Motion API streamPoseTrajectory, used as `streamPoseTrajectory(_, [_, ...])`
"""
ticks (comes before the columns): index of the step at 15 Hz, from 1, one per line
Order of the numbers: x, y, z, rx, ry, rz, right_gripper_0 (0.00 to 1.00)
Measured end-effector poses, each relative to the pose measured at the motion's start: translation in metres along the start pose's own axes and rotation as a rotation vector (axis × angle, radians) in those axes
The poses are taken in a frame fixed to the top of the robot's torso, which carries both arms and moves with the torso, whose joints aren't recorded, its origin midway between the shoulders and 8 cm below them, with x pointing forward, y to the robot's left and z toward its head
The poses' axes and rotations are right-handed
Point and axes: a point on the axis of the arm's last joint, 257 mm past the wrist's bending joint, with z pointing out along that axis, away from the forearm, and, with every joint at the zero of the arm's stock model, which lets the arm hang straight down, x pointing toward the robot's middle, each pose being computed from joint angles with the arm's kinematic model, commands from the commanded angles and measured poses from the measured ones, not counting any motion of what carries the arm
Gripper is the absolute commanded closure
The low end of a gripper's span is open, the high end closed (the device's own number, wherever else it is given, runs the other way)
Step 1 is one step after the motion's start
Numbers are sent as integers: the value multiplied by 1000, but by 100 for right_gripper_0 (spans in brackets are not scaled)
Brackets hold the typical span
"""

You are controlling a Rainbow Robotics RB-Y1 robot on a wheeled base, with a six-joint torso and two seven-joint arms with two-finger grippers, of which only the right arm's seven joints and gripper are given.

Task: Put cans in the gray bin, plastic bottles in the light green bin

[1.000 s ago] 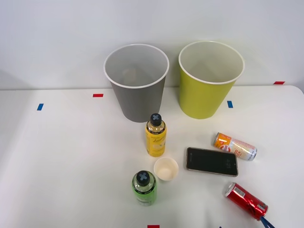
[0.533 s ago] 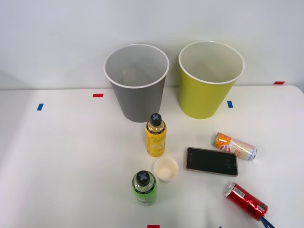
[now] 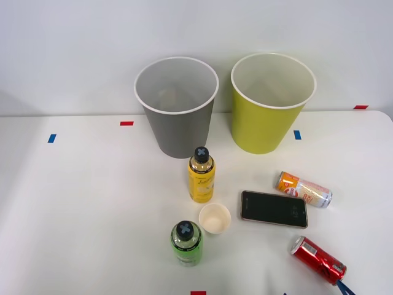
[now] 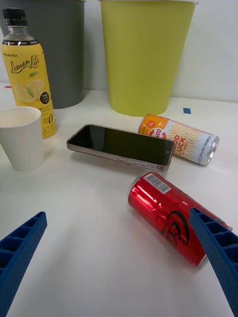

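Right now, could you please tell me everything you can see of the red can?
The red can is a slim, glossy metal drink can with silver ends and a white barcode label. It lies on its side on the white table, dented in its side, near the front right corner, just in front of the phone. Nothing but the table touches it.

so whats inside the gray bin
The gray bin looks empty as far as the front view shows: bare inner wall and a faint patch low down. The near rim hides part of its bottom.
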Motion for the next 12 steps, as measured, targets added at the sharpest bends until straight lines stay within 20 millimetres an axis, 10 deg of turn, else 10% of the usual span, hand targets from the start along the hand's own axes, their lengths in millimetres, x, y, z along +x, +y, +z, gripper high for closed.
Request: streamPoseTrajectory(12, [0,0,0,0,0,0,0])
